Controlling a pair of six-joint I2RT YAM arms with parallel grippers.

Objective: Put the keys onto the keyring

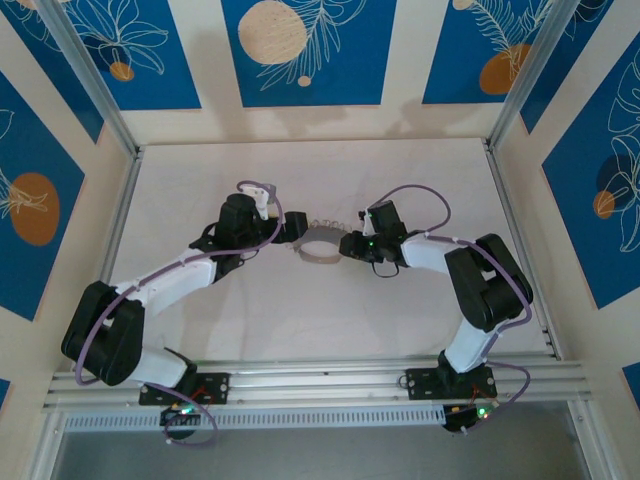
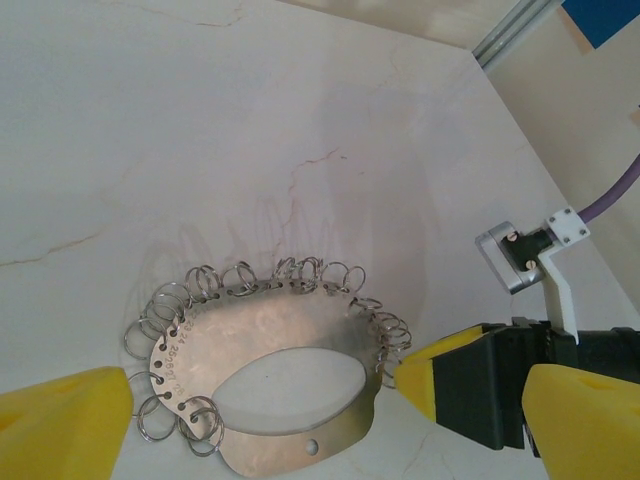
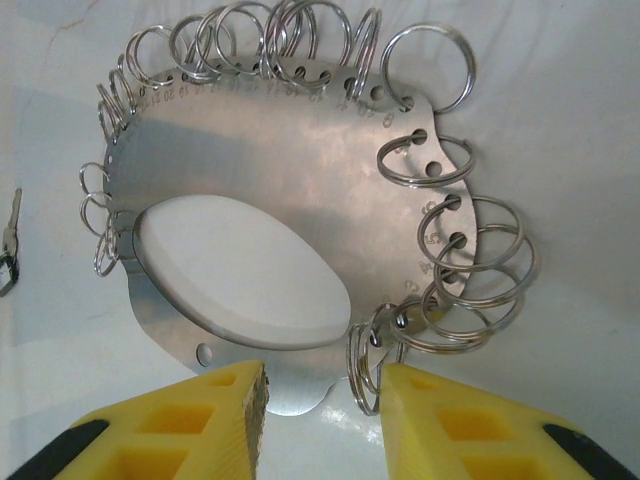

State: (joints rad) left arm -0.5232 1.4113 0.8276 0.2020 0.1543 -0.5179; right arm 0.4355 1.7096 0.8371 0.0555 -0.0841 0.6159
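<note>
Keyring (image 3: 250, 150) lies flat on the white bench (image 2: 200, 120), in the middle between the two arms. It is a shiny metal plate with a big hole in it. Lots of small wire rings (image 3: 430, 65) hang along its edge. In the top view the left jaws sit at 9 o'clock from it and the right jaws at 3 o'clock.

The left jaws are open as wide as they go. Their yellow pads (image 2: 60, 420) are well above the bench, to the left of the plate, and hold nothing. The right jaws are partly closed. Their pads (image 3: 200, 420) stand on either side of a little tab at 6 o'clock on the plate in the right wrist view. One pad looks like it touches the tab, and a loose ring sits by the other. I cannot tell if they are squeezing.

A tiny key (image 3: 10, 245) lies on the bench at 9 o'clock from the plate in that same view. It is apart from the plate and partly cut off by the picture's edge.

I think the step now is getting a good hold on the plate so it cannot slide. The right jaws should pinch the flat tab, not the wobbly rings, which would slip and twist. Close slowly and keep the plate flat. The free left jaws could then go for the key. It is very small, so they should come straight down over it and close gently.
</note>
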